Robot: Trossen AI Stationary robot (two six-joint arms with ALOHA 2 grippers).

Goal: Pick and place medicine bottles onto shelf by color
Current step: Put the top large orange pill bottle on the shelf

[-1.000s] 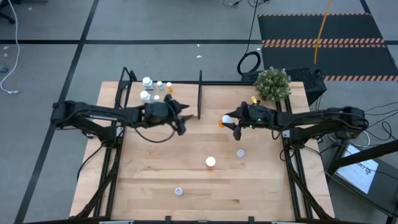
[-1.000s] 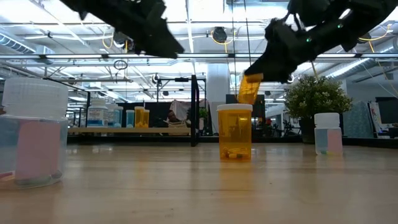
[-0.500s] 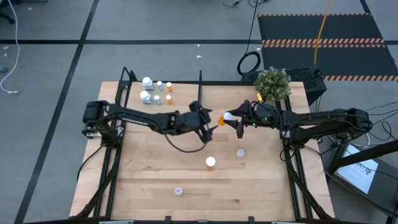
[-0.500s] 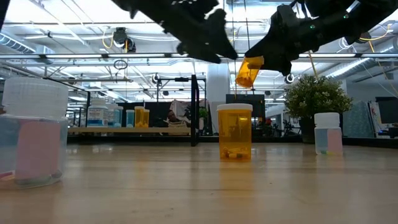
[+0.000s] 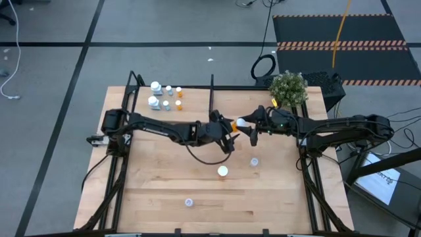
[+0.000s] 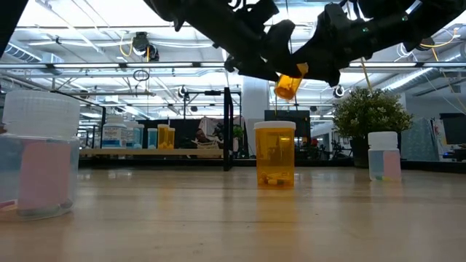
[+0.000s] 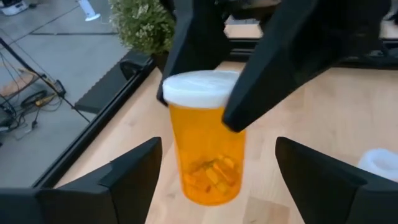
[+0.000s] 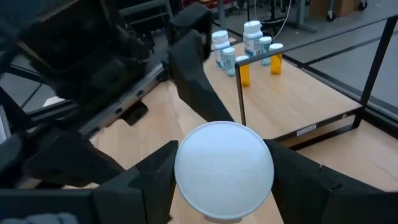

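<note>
Mid-air handover above the table centre. The right gripper (image 5: 250, 127) clamps a translucent orange bottle (image 7: 206, 146), a smooth cylinder with a white disc cap and loose orange pills at its base; in the low view it hangs tilted, cap end between the dark matte fingers (image 7: 292, 56). The left gripper (image 5: 230, 135) sits just at 9 o'clock of the bottle in the high view, its two angular black fingers spread wide on either side of the bottle, apart from it.

On the light, fine-grained wood table (image 5: 164, 191) stand three more bottles: an orange white-capped one (image 5: 223, 172) at 6 o'clock of the grippers, a pale blue one (image 5: 254, 161) at 5 o'clock, and another pale one (image 5: 189, 202) near the front edge. The shelf (image 5: 191, 99), a pale plank framed by thin black posts with a black upright divider (image 5: 212, 99), lies at 11 o'clock and carries a cluster of white, blue and orange bottles (image 5: 164, 96) at its left end. A bushy green plant (image 5: 288, 87) stands at 1 o'clock.

Compared with half a second earlier, the left arm has reached farther toward the right gripper, closing the gap to the bottle; the right gripper holds its place.
</note>
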